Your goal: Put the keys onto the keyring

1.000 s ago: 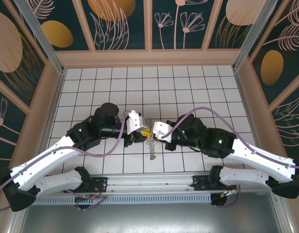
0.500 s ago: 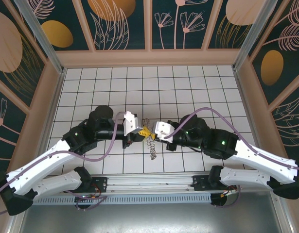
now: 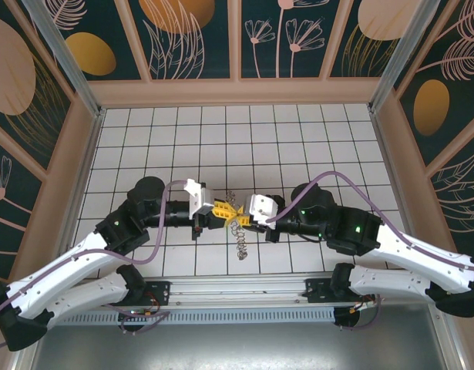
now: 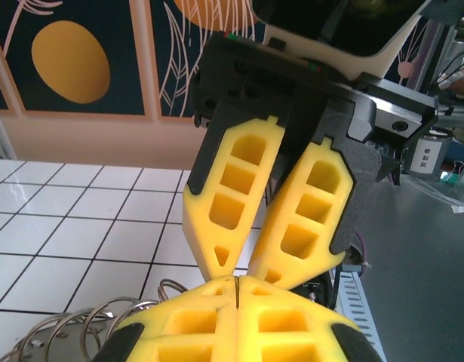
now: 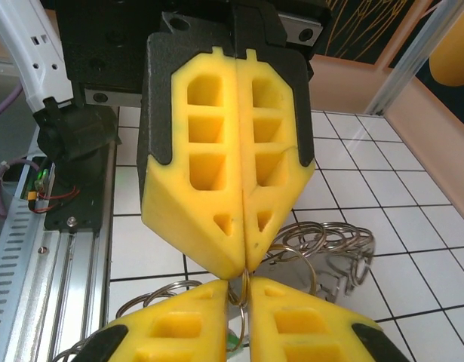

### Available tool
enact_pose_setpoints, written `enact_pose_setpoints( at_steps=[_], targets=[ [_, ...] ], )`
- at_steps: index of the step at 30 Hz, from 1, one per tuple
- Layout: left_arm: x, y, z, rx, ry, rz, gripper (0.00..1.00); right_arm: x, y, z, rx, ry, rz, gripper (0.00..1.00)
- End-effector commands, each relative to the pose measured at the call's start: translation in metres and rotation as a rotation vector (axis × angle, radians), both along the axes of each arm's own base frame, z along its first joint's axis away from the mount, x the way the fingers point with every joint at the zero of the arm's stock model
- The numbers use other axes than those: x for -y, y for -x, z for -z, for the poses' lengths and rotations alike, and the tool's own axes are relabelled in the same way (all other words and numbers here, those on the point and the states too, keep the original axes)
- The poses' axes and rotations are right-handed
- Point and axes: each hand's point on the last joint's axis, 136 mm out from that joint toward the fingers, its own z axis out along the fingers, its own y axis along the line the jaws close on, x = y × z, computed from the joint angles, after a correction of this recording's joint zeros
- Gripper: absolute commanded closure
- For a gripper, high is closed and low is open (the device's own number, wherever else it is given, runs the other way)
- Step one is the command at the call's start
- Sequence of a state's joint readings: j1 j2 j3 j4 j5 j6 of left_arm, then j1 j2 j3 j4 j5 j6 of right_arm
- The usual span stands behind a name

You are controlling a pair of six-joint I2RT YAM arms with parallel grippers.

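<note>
My two grippers meet tip to tip above the tiles, the left gripper [image 3: 223, 207] facing the right gripper [image 3: 238, 213]. In the left wrist view the left gripper [image 4: 237, 285] is shut. The right wrist view shows its yellow fingers [image 5: 209, 188] pinching the top of a silvery keyring [image 5: 244, 286]. That ring stands in the narrow gap of my right gripper [image 5: 247, 290], whose jaws are slightly parted. A small green bit [image 5: 234, 344], perhaps the key, shows low in that gap. A chain of silvery rings [image 3: 240, 235] hangs below the fingertips.
More linked rings [image 5: 333, 241] hang above the white tiled floor [image 3: 298, 146] just beyond the fingertips, and rings [image 4: 81, 324] hang at the lower left. The metal rail [image 3: 237, 297] with both arm bases runs along the near edge. Patterned walls enclose the other three sides.
The left wrist has drawn back to the left and the right wrist slightly to the right, so more of the yellow fingers shows between them. The ring chain still hangs there.
</note>
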State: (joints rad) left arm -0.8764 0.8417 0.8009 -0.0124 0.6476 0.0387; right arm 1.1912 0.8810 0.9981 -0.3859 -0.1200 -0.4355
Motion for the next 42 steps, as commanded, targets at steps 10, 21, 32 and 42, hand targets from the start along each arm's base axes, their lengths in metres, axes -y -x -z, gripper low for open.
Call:
enact_pose_setpoints(
  at_steps=[10,21,32,42],
  targets=[
    [-0.006,0.009,-0.041,0.093,0.130,0.025,1.00,0.004,0.002,-0.001,-0.009,-0.028,0.011,0.90],
    [-0.009,0.016,-0.051,0.108,0.172,0.045,1.00,0.004,0.003,0.004,-0.024,-0.024,0.015,0.81],
    [-0.011,0.016,-0.050,0.112,0.171,0.038,1.00,0.008,0.001,-0.003,-0.015,-0.050,0.031,0.90],
    [-0.011,0.014,-0.049,0.120,0.154,0.029,1.00,0.016,0.010,-0.010,-0.019,-0.075,0.005,0.68]
  ],
)
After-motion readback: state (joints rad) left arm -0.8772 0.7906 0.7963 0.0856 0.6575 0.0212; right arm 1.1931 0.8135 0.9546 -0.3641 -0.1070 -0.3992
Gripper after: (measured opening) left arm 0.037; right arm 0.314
